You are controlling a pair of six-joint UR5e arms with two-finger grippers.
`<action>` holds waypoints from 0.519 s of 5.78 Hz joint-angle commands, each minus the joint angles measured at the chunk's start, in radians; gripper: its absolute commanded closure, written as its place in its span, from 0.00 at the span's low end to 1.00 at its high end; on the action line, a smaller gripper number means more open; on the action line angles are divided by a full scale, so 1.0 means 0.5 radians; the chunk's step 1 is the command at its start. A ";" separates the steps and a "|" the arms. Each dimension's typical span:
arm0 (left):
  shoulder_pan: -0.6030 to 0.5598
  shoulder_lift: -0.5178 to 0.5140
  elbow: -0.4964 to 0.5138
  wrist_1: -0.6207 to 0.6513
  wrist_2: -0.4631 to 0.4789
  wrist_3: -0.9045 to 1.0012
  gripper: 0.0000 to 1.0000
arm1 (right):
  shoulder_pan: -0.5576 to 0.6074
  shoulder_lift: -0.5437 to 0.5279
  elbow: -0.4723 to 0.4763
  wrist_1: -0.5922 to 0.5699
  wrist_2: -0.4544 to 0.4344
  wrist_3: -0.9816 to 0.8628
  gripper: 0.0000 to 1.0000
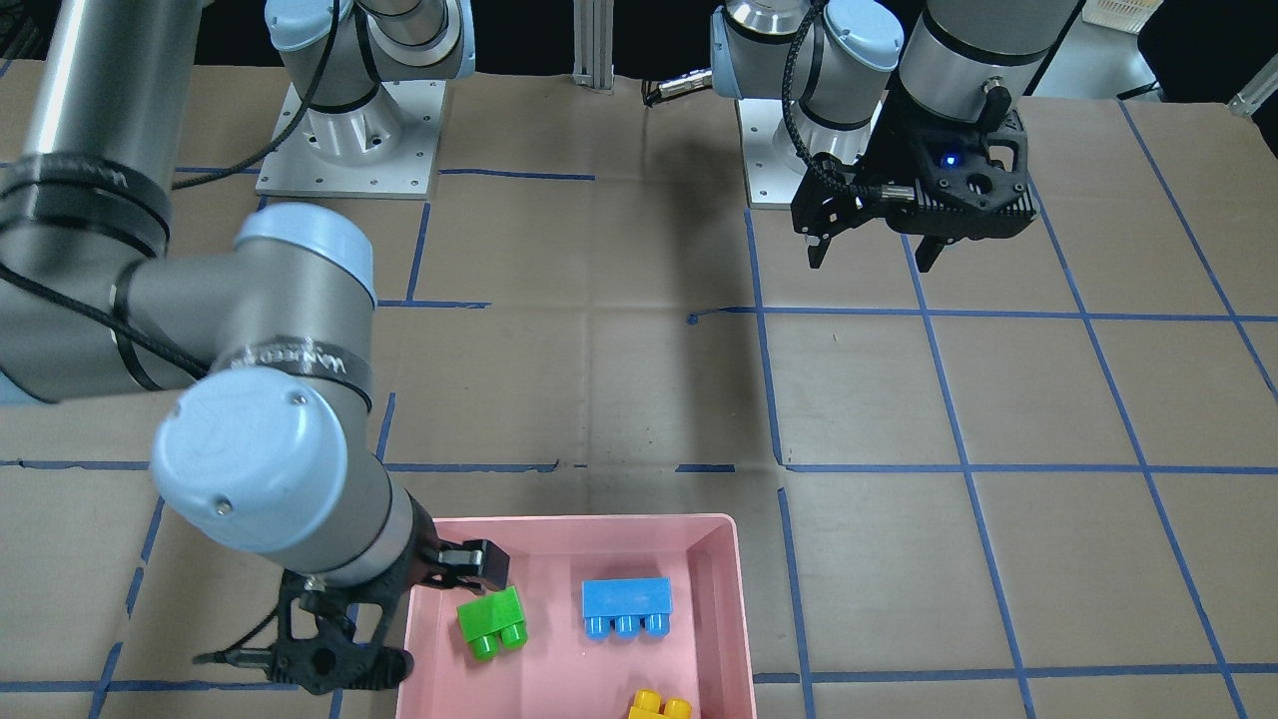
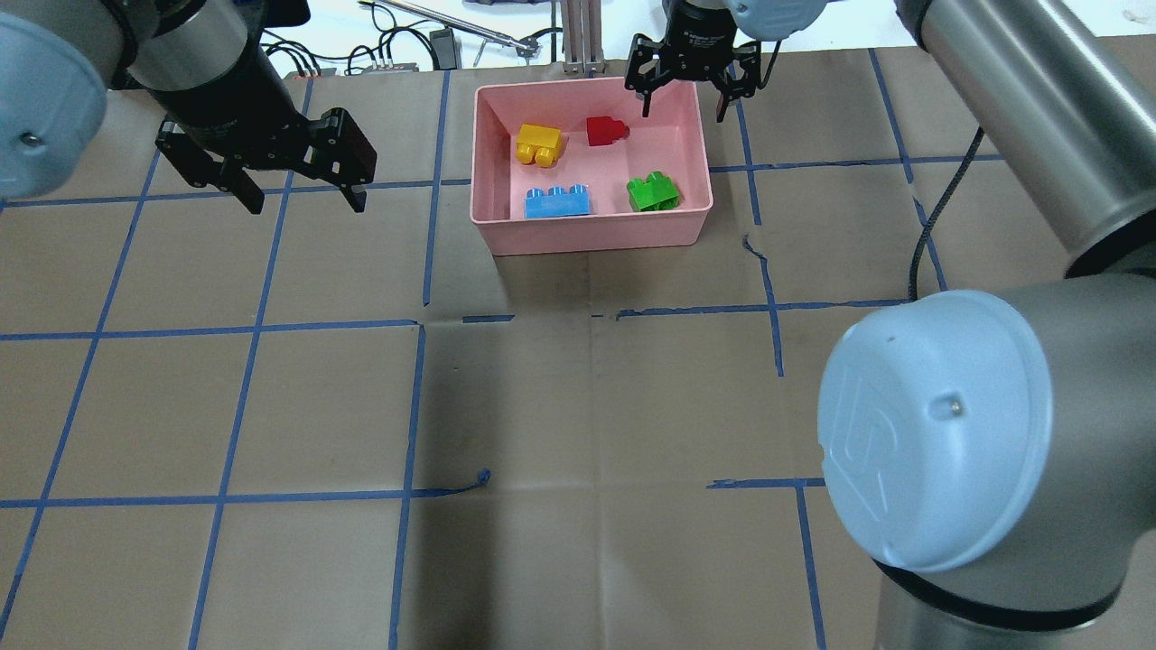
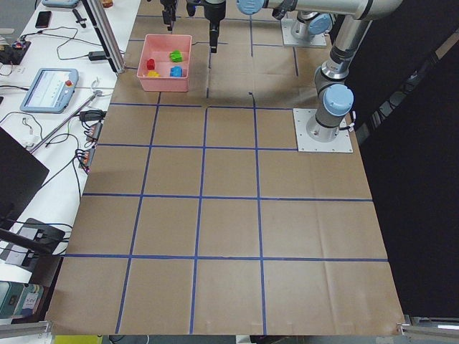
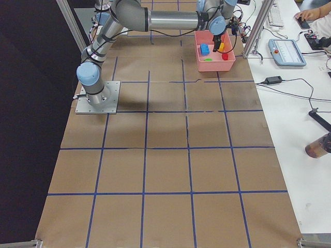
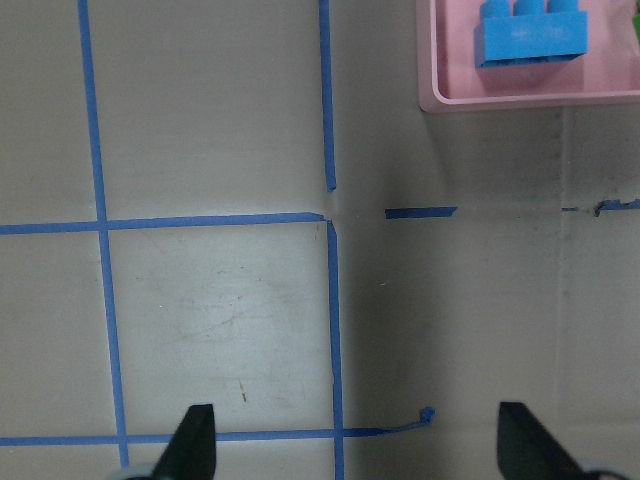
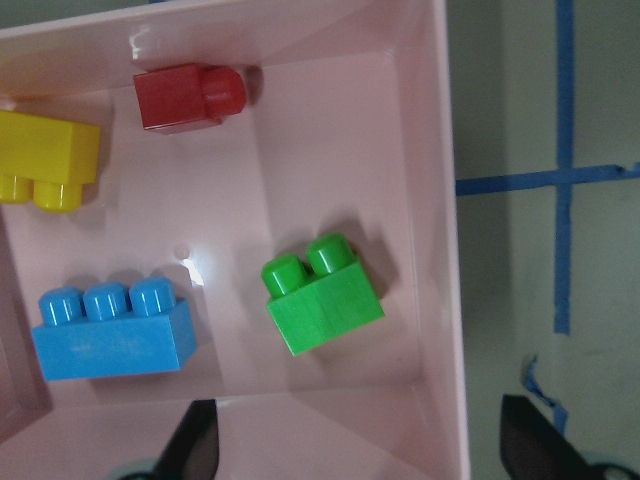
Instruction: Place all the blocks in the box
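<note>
While all four bricks lie inside the pink box [image 2: 591, 236], both pairs of jaws hang spread wide and hold nothing.

That box sits by the far edge of the worktop [image 2: 271, 406], with a metal post [image 2: 582, 36] just beyond it. The bricks lie apart from one another: the yellow brick [image 2: 539, 143] near the left wall, the red brick [image 2: 605, 130] toward the far wall, the blue brick [image 2: 557, 202] along the near wall, and the green brick [image 2: 653, 191] by the near right corner. The right jaws hover over the far right corner and straddle the right wall, one finger inside and the other outside. In the wrist view, the green brick lies ahead between them, untouched. The left jaws hang over the worktop, well apart from the box on its left.
</note>
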 commanded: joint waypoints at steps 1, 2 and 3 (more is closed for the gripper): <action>0.000 0.002 0.001 0.000 0.003 0.000 0.01 | -0.151 -0.338 0.165 0.307 -0.039 -0.306 0.01; 0.000 0.002 0.001 0.000 0.003 0.000 0.01 | -0.231 -0.595 0.464 0.314 -0.035 -0.427 0.01; 0.000 0.002 0.001 0.000 0.003 0.000 0.01 | -0.232 -0.828 0.731 0.284 -0.038 -0.379 0.01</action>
